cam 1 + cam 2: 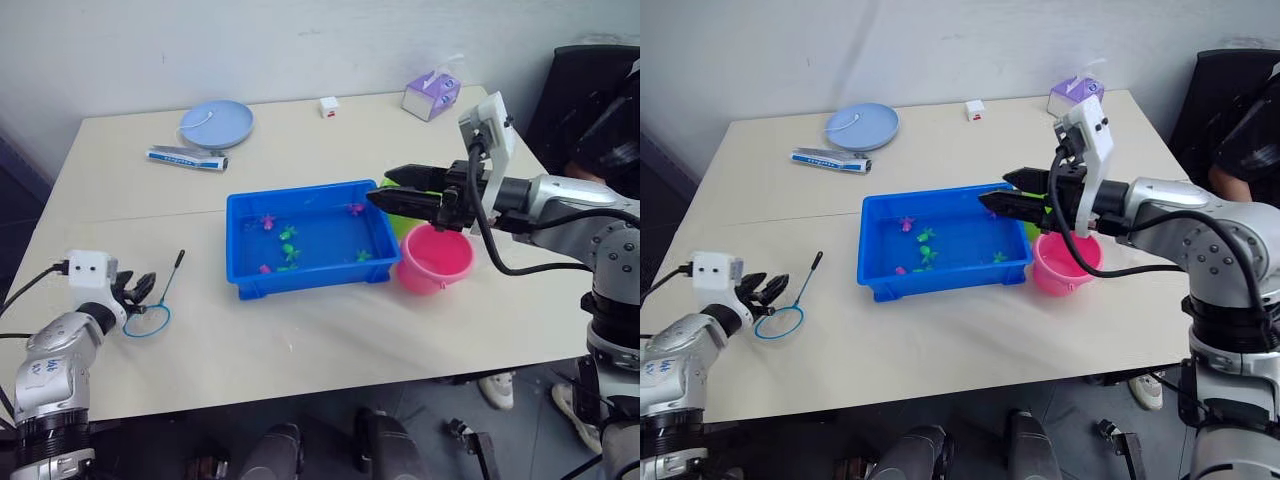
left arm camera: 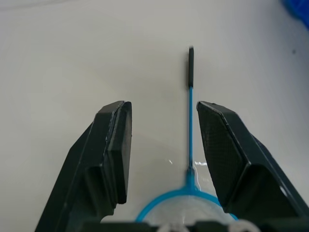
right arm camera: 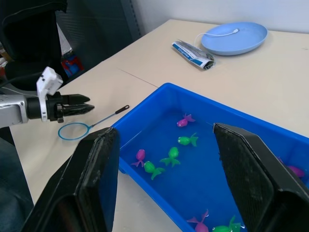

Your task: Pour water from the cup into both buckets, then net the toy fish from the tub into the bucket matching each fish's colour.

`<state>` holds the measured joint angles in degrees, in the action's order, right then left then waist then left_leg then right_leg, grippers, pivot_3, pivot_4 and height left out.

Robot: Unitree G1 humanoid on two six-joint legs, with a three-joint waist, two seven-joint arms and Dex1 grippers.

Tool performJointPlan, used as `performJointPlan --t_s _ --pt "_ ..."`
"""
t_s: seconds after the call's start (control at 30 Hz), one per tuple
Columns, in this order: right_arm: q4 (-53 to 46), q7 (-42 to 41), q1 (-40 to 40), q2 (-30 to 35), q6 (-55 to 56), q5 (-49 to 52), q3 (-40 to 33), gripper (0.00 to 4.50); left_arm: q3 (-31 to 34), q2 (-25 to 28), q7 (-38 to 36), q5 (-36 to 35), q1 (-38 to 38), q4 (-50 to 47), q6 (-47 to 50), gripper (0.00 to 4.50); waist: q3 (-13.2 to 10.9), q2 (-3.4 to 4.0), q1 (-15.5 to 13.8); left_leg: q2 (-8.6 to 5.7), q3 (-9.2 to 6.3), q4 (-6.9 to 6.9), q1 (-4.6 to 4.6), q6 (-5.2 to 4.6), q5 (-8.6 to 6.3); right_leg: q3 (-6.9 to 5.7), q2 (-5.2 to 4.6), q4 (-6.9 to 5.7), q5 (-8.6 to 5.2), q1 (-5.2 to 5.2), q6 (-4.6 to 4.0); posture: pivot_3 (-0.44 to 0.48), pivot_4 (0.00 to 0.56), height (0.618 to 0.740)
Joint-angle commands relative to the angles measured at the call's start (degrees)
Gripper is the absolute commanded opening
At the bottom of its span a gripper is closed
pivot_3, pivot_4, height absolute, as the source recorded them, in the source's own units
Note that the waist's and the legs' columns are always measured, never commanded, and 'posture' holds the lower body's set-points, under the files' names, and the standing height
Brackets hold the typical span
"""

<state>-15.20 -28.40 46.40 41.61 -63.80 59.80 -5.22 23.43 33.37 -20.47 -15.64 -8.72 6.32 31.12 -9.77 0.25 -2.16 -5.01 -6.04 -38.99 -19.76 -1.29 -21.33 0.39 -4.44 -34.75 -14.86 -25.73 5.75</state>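
Nearest, the left gripper [image 1: 140, 290] is hovering open-fingered over the net [image 1: 150, 317], whose hoop is lying on the table [image 1: 300, 330] at about eight o'clock from the tub [image 1: 310, 238]. Toy fish [image 1: 288, 250] are sitting inside the tub. At three o'clock, the right gripper [image 1: 378, 190] is spreading empty above the pink bucket [image 1: 436, 258].

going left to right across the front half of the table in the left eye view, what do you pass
Open left gripper → round blue-rimmed hoop net on its dark stick → shallow bright blue plastic tub holding pink and green toy fish → small pink plastic bucket.
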Motion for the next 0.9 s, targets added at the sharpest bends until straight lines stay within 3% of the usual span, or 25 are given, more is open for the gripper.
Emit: performJointPlan --t_s 0.03,0.3,0.9 --pt "-0.7 -0.7 1.5 -0.3 0.4 -0.4 -1.4 4.29 -1.1 0.1 -0.7 0.4 -1.2 1.4 -1.1 2.4 0.0 0.0 0.2 0.0 0.0 0.0 -0.01 0.0 0.0 0.0 0.0 0.0 0.0 -0.02 0.0 0.0 0.15 0.74" --pt "-0.7 -0.1 1.2 -1.1 0.0 -1.3 -2.1 4.29 -3.4 0.1 -1.6 0.5 -2.1 3.4 0.6 2.4 0.0 -0.08 1.0 -0.06 0.08 -0.13 -0.58 0.01 0.01 0.01 -0.04 -0.33 0.01 -0.82 0.0 0.0 0.15 0.74" --pt "-1.0 1.9 1.9 -2.0 -1.1 -1.7 -3.3 4.29 -3.8 1.8 -1.0 2.0 -1.7 6.8 0.7 2.4 0.1 -0.08 1.0 -0.06 0.15 -0.13 -0.57 0.01 0.02 0.06 -0.05 -0.38 0.01 -0.83 0.0 0.0 0.15 0.74"
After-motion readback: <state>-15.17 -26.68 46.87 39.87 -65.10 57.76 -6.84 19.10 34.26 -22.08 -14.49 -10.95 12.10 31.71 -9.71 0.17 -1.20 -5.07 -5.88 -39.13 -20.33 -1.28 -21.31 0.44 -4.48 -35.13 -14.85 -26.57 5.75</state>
